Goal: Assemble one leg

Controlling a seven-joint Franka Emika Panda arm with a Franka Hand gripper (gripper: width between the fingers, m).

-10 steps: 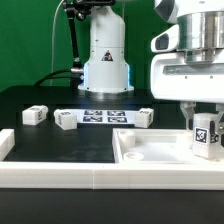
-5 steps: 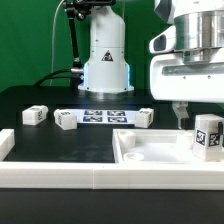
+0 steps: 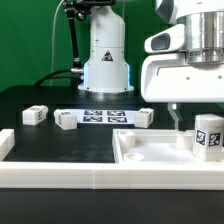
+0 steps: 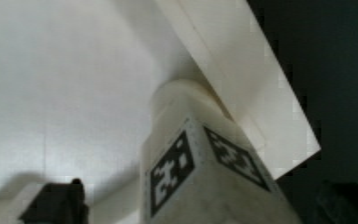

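Tool first: it hangs low over the panel, and I read it as spread and holding nothing. One finger shows in the exterior view with clear space between it and the leg; I cannot see the other finger. On the wrist view a dark fingertip likewise stands apart from the leg.

Under everything is the black counter. The panel, a large white recessed piece, lies on it below the tool. Beyond the panel's far rim, toward the exterior view's left, the marker board lies flat. Three small tagged blocks lie loose on the counter. One sits just beyond the panel's far rim, and two lie farther toward the exterior view's left, past the marker board.

Last, the leg. It stands upright inside the panel's recess, toward the panel's end on the exterior view's right. The wrist view puts it close against the panel's raised rim.

My reading is that the step in hand is fixing this leg to the panel, and it is placed but not gripped. I cannot tell whether it is fully seated. The next move calls for closing squarely on the leg's sides without tipping it, then turning it home. The rim beside it leaves a finger little room.
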